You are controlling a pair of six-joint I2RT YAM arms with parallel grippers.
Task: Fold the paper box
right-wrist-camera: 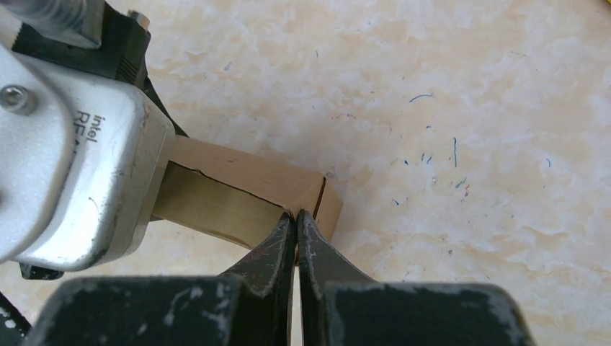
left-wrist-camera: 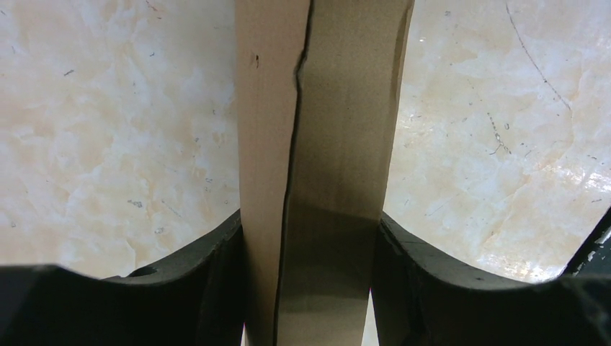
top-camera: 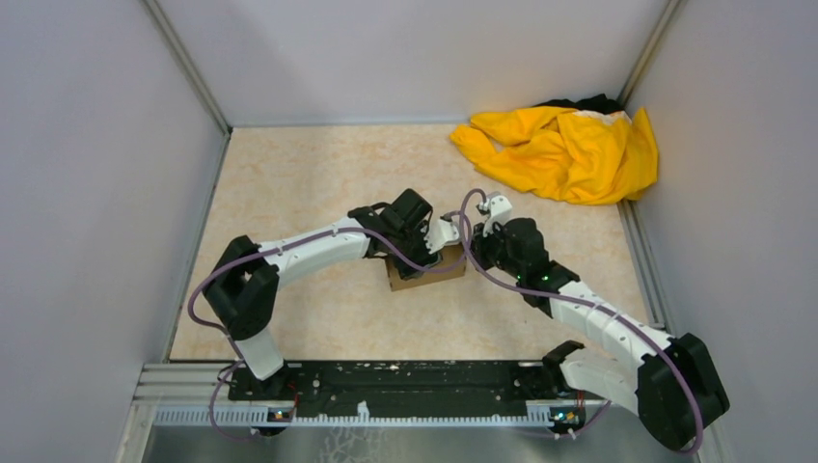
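**Two arms at the paper box, mid-worktop.** In the top view you see the paper box (top-camera: pixel 424 274), a small brown carton, resting on the beige marbled worktop (top-camera: pixel 309 193) near its centre. It lies between the two arms and well apart from the yellow cloth (top-camera: pixel 564 149) heaped in the far right corner.

**Left end effector** (top-camera: pixel 413 246). It reaches in from the left and grips the box. In the left wrist view your end effector's two black fingers (left-wrist-camera: pixel 209 288) press against opposite long sides of the carton. A dark seam (left-wrist-camera: pixel 294 144) runs lengthwise along the box's upper face, where one panel edge overlaps the next.

**Right end effector** (right-wrist-camera: pixel 295 216). Its jaws are fully closed on each other with nothing between them. In the right wrist view the joined tips touch the box's near upper edge, close to its right-hand end. The left arm's silver camera housing (right-wrist-camera: pixel 72 158) covers the box's other end.
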